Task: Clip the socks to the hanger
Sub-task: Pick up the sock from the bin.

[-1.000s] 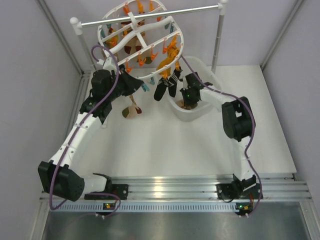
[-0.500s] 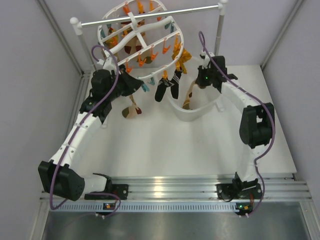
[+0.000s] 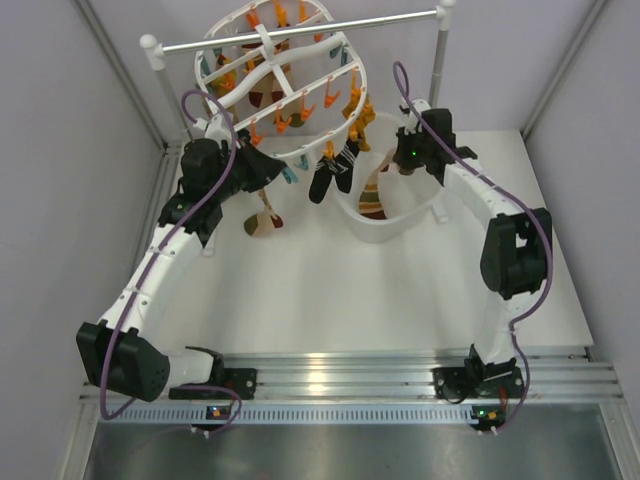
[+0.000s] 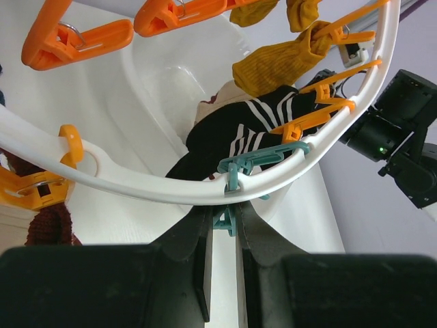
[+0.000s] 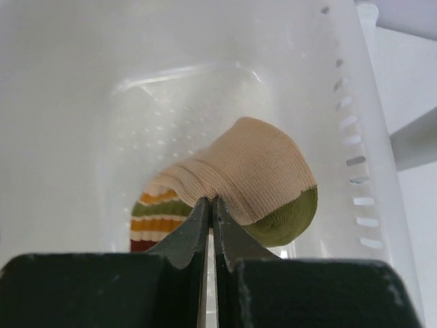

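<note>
The white oval hanger (image 3: 262, 62) hangs from the rail, with orange and teal clips. A black striped sock (image 3: 322, 180) and a mustard sock (image 3: 357, 115) are clipped to its near rim. My left gripper (image 3: 288, 172) is shut on a teal clip (image 4: 229, 217) under the hanger rim (image 4: 136, 184); the black sock (image 4: 225, 137) and the mustard sock (image 4: 273, 65) hang just beyond. My right gripper (image 3: 398, 166) is shut on a tan sock (image 5: 263, 171) with a green toe and coloured stripes. The tan sock (image 3: 372, 196) dangles over the tub.
A white plastic tub (image 3: 392, 228) stands under the right gripper; its floor and slotted wall (image 5: 102, 102) fill the right wrist view. A silver rail (image 3: 300, 32) on white posts carries the hanger. Another patterned sock (image 3: 262, 220) hangs low at the hanger's left side.
My right gripper has risen out of the tub toward the back right, lifting the tan striped sock with it. The left gripper has stayed on the teal clip.
</note>
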`<action>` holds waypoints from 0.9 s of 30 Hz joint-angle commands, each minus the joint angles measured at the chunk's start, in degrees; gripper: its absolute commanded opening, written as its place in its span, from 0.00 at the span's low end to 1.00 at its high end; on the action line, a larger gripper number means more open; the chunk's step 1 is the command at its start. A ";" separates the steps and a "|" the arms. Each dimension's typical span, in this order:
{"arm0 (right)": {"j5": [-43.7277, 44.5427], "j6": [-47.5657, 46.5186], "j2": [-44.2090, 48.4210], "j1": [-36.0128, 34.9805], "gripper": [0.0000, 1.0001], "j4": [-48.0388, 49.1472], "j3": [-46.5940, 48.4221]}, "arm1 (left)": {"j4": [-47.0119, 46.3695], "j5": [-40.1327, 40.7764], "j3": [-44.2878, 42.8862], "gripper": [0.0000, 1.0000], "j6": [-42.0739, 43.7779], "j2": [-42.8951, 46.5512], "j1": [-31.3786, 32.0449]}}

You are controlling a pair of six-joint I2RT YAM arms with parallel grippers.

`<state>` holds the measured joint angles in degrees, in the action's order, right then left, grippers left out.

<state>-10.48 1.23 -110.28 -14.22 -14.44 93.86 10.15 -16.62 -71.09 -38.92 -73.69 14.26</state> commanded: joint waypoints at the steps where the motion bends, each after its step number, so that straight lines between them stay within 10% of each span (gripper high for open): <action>1: 6.52 -6.92 -2.30 0.07 0.00 -4.10 2.02 | -6.29 3.53 -1.68 0.00 -0.37 -0.40 -1.52; 6: 9.69 -11.69 -3.36 0.07 0.00 -10.24 1.94 | -6.11 3.88 -1.51 0.00 -0.46 -0.31 -1.52; 9: 7.33 -13.01 -5.03 -0.11 0.35 -13.33 3.34 | -6.29 3.79 -1.42 0.00 -0.63 -0.40 -1.52; 16: -11.99 -15.74 -4.50 -0.28 0.59 -14.48 4.04 | -6.37 3.79 -1.68 0.00 -0.63 -0.84 -1.60; 27: -13.16 -12.76 -14.51 -7.14 0.53 -15.09 10.10 | -6.29 3.97 -1.77 0.00 -0.28 -1.28 -1.69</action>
<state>-22.20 -12.78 -121.36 -19.05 -29.06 100.38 10.20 -16.58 -71.09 -38.87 -73.69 13.89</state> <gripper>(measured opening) 0.536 0.181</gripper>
